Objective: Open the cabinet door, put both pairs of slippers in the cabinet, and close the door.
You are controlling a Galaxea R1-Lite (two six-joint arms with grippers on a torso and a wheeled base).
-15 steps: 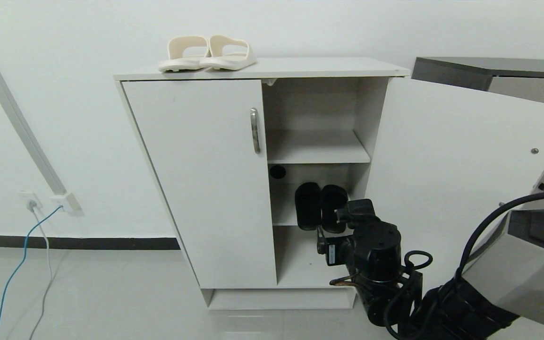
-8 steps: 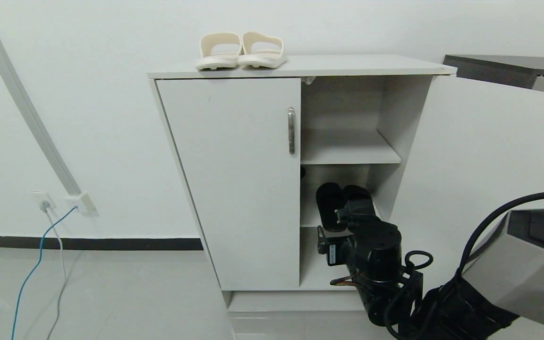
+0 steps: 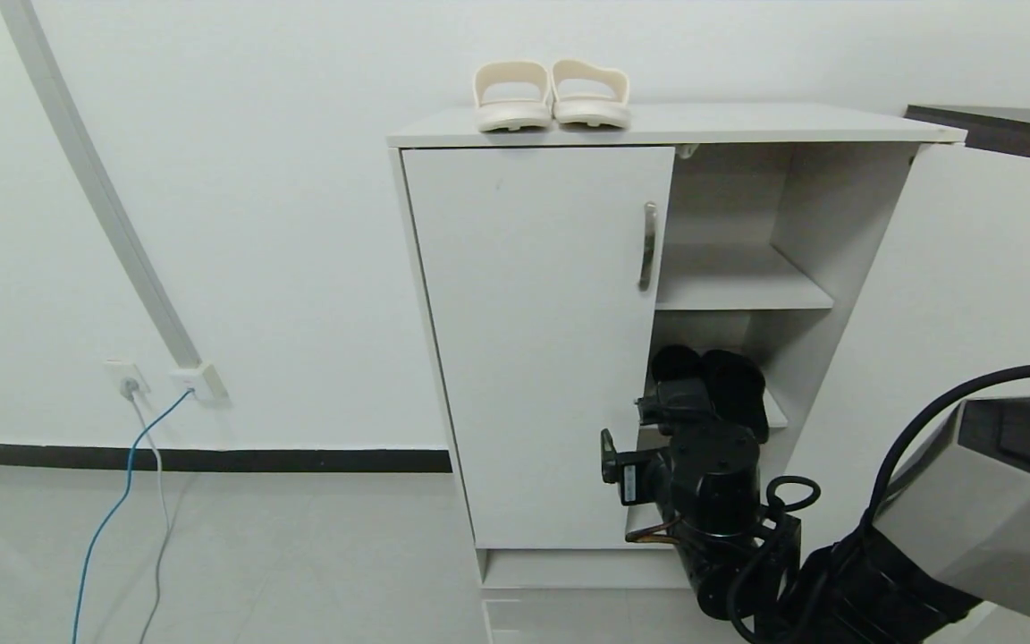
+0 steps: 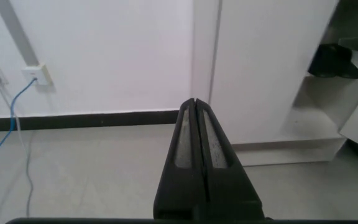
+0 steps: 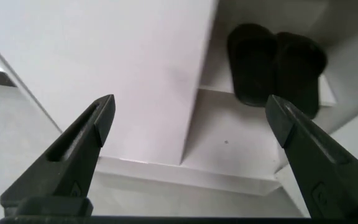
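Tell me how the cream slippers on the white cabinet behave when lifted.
The cream moulded slippers look thick and one-piece, so probably light. Flat soles on the white cabinet top suggest no rolling. Their arched straps may flex if squeezed.

Head view looks down at the cabinet (image 3: 533,340); both wrist views, low, share its black slippers (image 5: 253,62).

The cabinet (image 3: 533,340) is matt, its handle (image 3: 648,246) shiny metal, the cream slippers (image 3: 552,96) smooth.
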